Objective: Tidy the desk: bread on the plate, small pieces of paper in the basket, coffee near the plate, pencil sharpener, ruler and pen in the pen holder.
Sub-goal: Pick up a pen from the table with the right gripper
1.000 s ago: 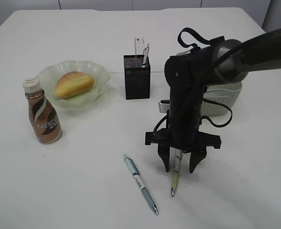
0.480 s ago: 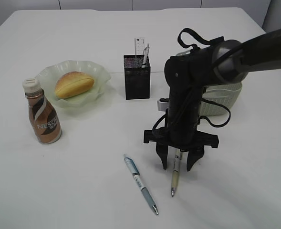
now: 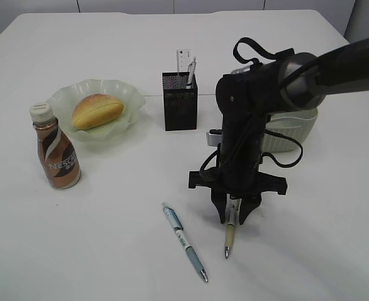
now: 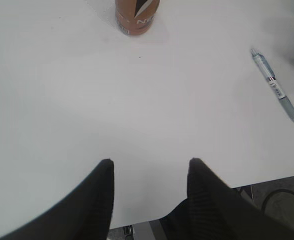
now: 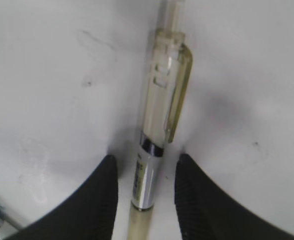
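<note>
Only the base of the brown Nescafe coffee bottle (image 4: 137,17) is showing in the left wrist view, where the left gripper (image 4: 149,192) is hovering half open and empty over the white desk (image 3: 109,251); a blue-barrelled pen (image 3: 184,241) is lying just beside the right gripper (image 3: 235,216). Pointing straight down, that gripper is narrowing its jaws from a second ago around a clear yellowish pen (image 5: 159,135) lying flat; contact is hard to judge.

right gripper (image 3: 233,219) stayed low, jaws squeezed in around yellowish pen (image 3: 229,232), not quite clamped yet
</note>
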Motion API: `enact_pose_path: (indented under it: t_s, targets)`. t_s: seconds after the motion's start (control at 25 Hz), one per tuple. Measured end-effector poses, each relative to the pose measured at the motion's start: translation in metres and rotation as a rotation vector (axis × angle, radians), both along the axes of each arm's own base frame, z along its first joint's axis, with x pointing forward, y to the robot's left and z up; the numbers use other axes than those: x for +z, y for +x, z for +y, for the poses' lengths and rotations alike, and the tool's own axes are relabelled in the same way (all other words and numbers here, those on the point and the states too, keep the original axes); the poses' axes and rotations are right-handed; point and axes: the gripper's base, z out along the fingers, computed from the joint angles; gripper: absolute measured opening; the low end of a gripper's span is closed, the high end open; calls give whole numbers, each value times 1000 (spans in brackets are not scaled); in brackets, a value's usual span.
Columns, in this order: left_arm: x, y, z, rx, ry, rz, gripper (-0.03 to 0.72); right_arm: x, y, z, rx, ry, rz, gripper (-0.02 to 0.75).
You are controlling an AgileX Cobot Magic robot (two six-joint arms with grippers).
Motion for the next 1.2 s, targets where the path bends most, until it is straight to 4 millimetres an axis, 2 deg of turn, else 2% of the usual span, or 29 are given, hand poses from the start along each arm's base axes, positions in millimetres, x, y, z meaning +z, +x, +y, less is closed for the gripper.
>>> enact_pose_path:
  t_s: [0.16, 0.68, 0.84, 1.08, 1.2]
  targets:
    - [0, 0, 0, 0, 0, 0, 350, 0, 0, 0, 0, 0, 0, 239]
    - [0, 0, 0, 0, 0, 0, 350, -2, 0, 0, 18, 0, 5, 213]
    - [0, 0, 0, 0, 0, 0, 351, -2, 0, 0, 94, 11, -3, 89]
    - [0, 0, 0, 0, 0, 0, 350, -2, 1, 1, 329, 37, -17, 81]
    - [0, 0, 0, 0, 0, 0, 351, -2, 1, 1, 386, 36, -20, 81]
